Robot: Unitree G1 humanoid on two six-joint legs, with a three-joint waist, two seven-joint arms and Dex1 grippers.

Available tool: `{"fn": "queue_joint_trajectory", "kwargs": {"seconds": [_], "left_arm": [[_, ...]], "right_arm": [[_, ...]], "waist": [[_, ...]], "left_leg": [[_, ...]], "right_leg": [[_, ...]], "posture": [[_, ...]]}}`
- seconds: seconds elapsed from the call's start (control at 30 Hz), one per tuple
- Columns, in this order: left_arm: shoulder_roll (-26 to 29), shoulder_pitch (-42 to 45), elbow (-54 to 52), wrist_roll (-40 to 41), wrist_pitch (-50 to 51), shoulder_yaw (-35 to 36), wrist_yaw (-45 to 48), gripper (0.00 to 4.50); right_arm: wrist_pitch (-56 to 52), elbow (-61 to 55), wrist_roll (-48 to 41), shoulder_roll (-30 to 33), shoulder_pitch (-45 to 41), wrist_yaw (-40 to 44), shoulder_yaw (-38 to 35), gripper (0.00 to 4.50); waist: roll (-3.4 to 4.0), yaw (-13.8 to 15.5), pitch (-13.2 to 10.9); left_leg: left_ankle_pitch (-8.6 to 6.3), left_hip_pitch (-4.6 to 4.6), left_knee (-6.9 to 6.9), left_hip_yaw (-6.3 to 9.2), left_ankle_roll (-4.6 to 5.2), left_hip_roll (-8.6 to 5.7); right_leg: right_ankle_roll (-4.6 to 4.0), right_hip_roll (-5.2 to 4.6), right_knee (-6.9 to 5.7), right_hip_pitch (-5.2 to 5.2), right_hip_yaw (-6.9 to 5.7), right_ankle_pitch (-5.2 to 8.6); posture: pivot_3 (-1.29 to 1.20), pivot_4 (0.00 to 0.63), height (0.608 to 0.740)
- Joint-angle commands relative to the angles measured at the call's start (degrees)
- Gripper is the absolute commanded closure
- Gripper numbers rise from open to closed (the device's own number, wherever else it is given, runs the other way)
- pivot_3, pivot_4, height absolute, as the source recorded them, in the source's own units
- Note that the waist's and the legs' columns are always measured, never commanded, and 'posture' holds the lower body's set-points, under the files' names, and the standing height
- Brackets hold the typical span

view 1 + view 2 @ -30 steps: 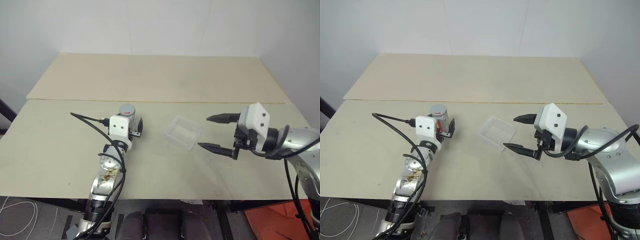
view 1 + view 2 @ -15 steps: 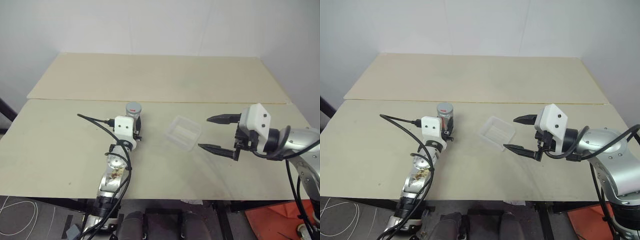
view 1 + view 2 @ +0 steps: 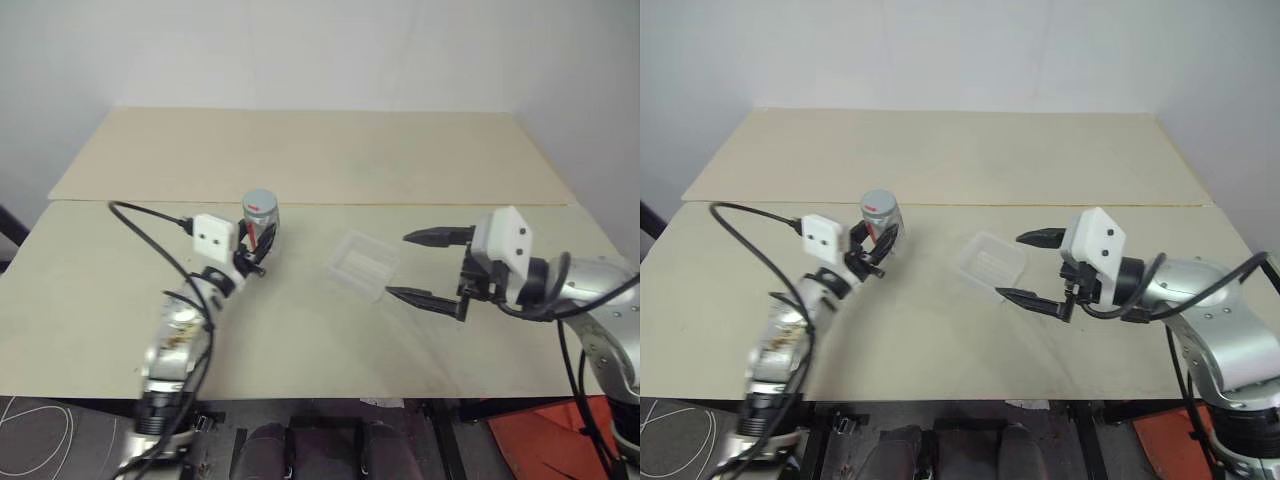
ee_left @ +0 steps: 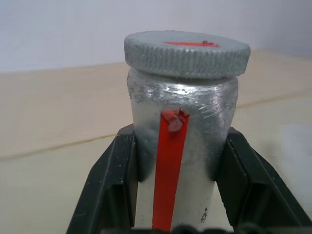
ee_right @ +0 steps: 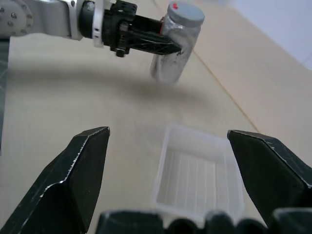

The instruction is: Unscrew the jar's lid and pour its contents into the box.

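Observation:
The silvery jar (image 3: 260,220) with a red stripe is gripped around its body by my left gripper (image 3: 256,243), which is shut on it. It hangs slightly tilted just above the table, left of the box. Its grey lid (image 4: 186,52), with a red mark on top, is screwed on, so the contents are hidden. In the left wrist view both black fingers (image 4: 111,185) press the jar's sides. The clear box (image 3: 362,265) lies empty on the table. My right gripper (image 3: 397,266) stands open at the box's right edge, its fingers (image 5: 73,180) wide apart.
The tan table (image 3: 300,150) is made of two boards with a seam running across behind the jar. A black cable (image 3: 145,225) loops from my left wrist. White walls stand behind the table.
My left gripper has shut on the jar and lifted it slightly, and the forearm has swung out to the left. The right gripper and the box have stayed put.

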State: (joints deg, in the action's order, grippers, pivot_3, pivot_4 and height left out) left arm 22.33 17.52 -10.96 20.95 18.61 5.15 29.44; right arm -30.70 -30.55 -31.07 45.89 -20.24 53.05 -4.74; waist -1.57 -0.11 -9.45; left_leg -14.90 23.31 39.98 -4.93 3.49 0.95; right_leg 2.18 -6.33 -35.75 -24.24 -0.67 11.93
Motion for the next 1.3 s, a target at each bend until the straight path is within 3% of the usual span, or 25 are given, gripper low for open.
{"fn": "queue_joint_trajectory", "kwargs": {"seconds": [0.03, 0.17, 0.3, 0.73, 0.83, 0.97, 1.13, 1.3], "left_arm": [[7.1, 3.0, -3.2, 10.7, 5.2, 1.7, 15.0, 2.64], [11.7, 8.1, 1.3, 15.5, 7.1, 0.9, 26.2, 2.64], [12.3, 12.5, 5.6, 15.7, 5.0, -1.6, 35.4, 2.64], [9.7, 16.2, 10.4, 13.5, 1.7, -4.1, 40.9, 2.64], [9.8, 16.0, 10.1, 13.3, 1.5, -3.9, 41.4, 2.64], [9.8, 16.4, 9.8, 13.6, 1.4, -3.6, 42.1, 2.64], [10.1, 18.2, 10.8, 16.0, 2.5, -3.0, 45.5, 2.64], [12.2, 20.7, 12.1, 18.7, 4.8, -4.2, 55.4, 2.64]], "right_arm": [[-2.6, 0.4, -2.0, -3.7, -6.2, -2.9, 2.8, 0.00], [-7.5, 2.9, -4.0, -10.3, -14.1, -6.9, 6.2, 0.00], [-11.6, 4.7, -4.9, -15.7, -20.9, -10.3, 9.0, 0.00], [-15.1, 7.3, -3.1, -21.8, -26.1, -15.5, 12.6, 0.00], [-15.4, 7.5, -3.6, -22.1, -26.1, -14.9, 12.6, 0.60], [-15.6, 8.4, -3.8, -22.1, -25.9, -13.8, 12.9, 1.76], [-13.8, 11.9, -6.3, -22.3, -26.9, -7.6, 12.2, 1.76], [-9.1, 17.7, -10.8, -19.4, -29.3, 12.9, 12.5, 1.76]], "waist": [[0.01, -0.2, 0.0], [0.00, -0.1, 0.0], [0.01, -0.1, 0.0], [0.01, -0.3, 0.0], [0.01, -0.4, 0.0], [0.01, -0.5, 0.0], [0.01, -0.6, 0.0], [0.01, -0.6, 0.0]], "left_leg": [[0.01, -0.02, 0.01, 0.00, -0.01, 0.00], [0.02, 0.00, 0.04, 0.02, -0.02, -0.04], [0.01, 0.05, 0.00, 0.00, -0.01, -0.07], [-0.01, 0.27, 0.01, 0.00, 0.03, -0.06], [-0.01, 0.25, 0.01, 0.00, 0.03, -0.06], [-0.01, 0.26, 0.01, 0.01, 0.03, -0.05], [-0.01, 0.25, 0.01, 0.01, 0.03, -0.06], [-0.02, 0.28, 0.01, 0.01, 0.05, -0.06]], "right_leg": [[0.00, 0.00, -0.02, 0.00, 0.01, 0.00], [0.00, 0.00, -0.03, 0.02, -0.03, 0.01], [0.00, 0.02, 0.01, -0.02, -0.04, 0.01], [0.02, 0.05, -0.05, -0.10, -0.12, 0.01], [0.02, 0.05, -0.05, -0.10, -0.11, 0.01], [0.02, 0.05, -0.06, -0.10, -0.11, 0.01], [0.02, 0.05, -0.04, -0.11, -0.11, 0.01], [0.03, 0.08, -0.03, -0.10, -0.12, 0.01]], "posture": [[0.00, 0.150, 0.740], [0.00, 0.150, 0.740], [0.00, 0.150, 0.740], [0.00, 0.150, 0.740], [0.00, 0.150, 0.740], [0.00, 0.150, 0.740], [0.00, 0.150, 0.740], [0.00, 0.150, 0.740]]}}
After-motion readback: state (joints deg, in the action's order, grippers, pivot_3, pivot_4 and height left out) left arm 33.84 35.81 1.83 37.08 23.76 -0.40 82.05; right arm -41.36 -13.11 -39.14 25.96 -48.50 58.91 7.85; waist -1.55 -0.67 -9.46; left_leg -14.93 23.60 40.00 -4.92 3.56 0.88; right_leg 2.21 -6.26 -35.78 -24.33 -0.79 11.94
